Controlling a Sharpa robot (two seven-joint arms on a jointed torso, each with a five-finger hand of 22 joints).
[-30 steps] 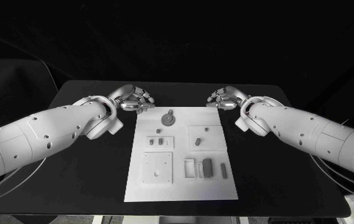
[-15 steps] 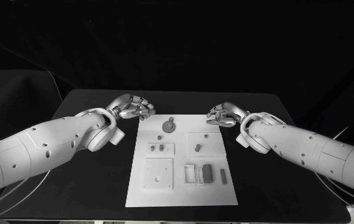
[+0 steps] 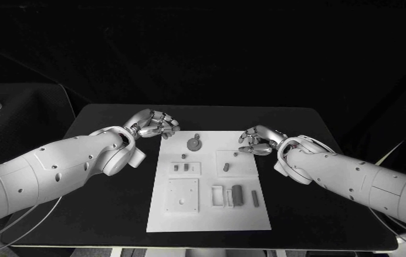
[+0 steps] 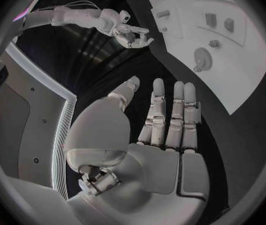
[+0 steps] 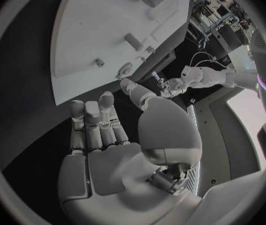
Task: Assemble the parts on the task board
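Observation:
The white task board (image 3: 210, 220) lies mid-table with several small grey parts on it. A round disc with a peg (image 3: 193, 144) sits near its far edge. An oval piece (image 3: 227, 166) lies right of centre, and a dark block (image 3: 237, 195) stands beside an upright slot piece (image 3: 217, 195). My left hand (image 3: 155, 124) hovers off the board's far left corner, fingers partly curled, holding nothing (image 4: 167, 130). At the board's right edge, near its far corner, my right hand (image 3: 256, 139) is also empty with fingers partly curled.
Black table (image 3: 101, 210) surrounds the board on all sides. Two raised square plates (image 3: 181, 196) (image 3: 236, 162) sit on the board. In the left wrist view the board (image 4: 245, 70) lies beyond the fingertips, with my right hand (image 4: 131, 35) across from it.
The camera has shifted. Against the board, my right hand has come nearer along the right edge, from beyond the far corner. The left hand keeps its place by the far left corner.

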